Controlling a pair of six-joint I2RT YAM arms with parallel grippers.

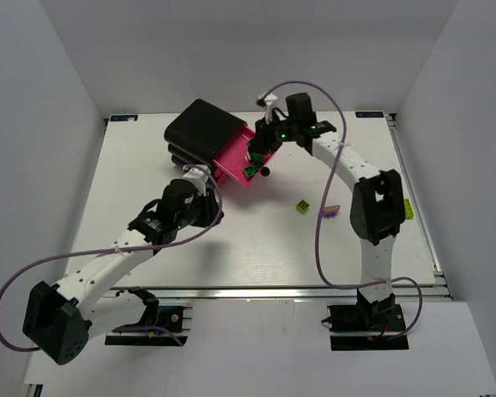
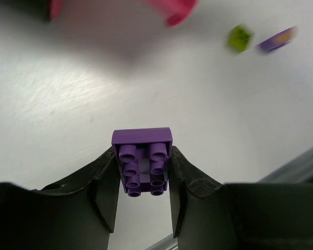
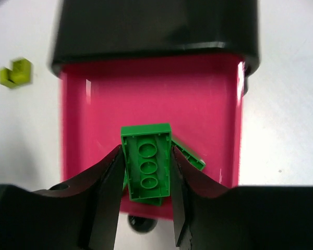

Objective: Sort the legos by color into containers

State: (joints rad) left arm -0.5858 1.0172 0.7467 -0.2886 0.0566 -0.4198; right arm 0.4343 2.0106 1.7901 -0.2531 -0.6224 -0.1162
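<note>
The black drawer casing (image 1: 200, 128) stands at the back with one pink drawer (image 1: 231, 165) pulled out. My right gripper (image 3: 145, 179) is shut on a dark green brick (image 3: 146, 159), underside up, held over the open pink drawer (image 3: 151, 94). Another dark green brick (image 3: 192, 154) lies in the drawer under it. My left gripper (image 2: 143, 179) is shut on a purple brick (image 2: 142, 156) above the table, just in front of the drawer's corner (image 2: 173, 8). A yellow-green brick (image 1: 302, 205) and a purple brick (image 1: 331, 212) lie loose on the table.
Another yellow-green brick (image 1: 407, 209) lies beside the right arm near the table's right edge. The drawer's dark knob (image 3: 142, 223) shows below my right fingers. A yellow-green brick (image 3: 14, 73) lies left of the casing (image 3: 156, 31) in the right wrist view.
</note>
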